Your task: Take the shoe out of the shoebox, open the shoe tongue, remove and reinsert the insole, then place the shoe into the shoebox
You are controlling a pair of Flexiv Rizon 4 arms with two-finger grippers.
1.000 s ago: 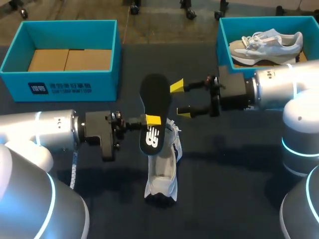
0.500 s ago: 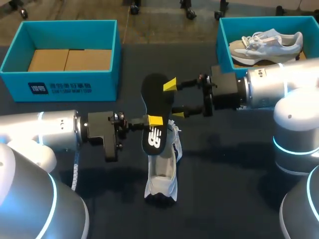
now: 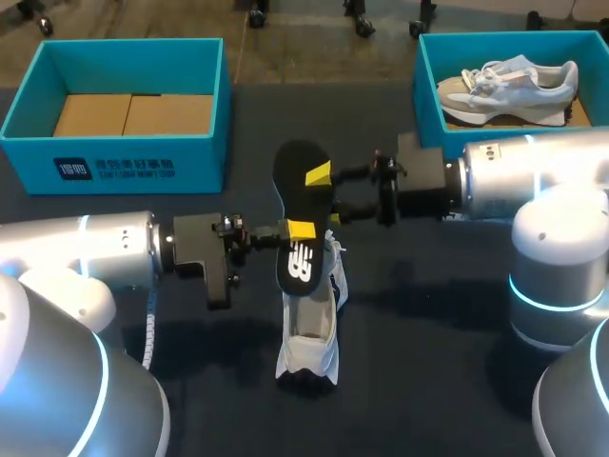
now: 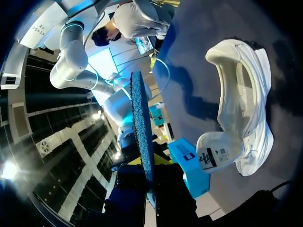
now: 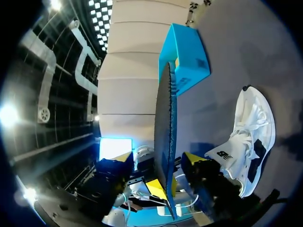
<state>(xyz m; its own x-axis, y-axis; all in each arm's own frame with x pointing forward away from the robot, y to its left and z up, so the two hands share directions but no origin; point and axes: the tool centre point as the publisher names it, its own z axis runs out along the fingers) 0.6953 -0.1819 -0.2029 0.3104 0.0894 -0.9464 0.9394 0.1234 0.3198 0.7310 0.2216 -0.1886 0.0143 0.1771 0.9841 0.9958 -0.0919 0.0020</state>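
While the left gripper [image 3: 295, 231] pinches the black insole [image 3: 293, 195] mid-length above the white shoe [image 3: 309, 328], toe end pointing away, the right gripper [image 3: 325, 195] straddles that toe end, fingers apart, not clamped.

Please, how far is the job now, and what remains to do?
Done: the white shoe lies on the table, outside the empty shoebox, tongue pulled open, and the insole is out. In hand: the left jaws are shut on the insole, level above the shoe; the right jaws stand open around its toe end. Left: reinsert the insole, then box the shoe.
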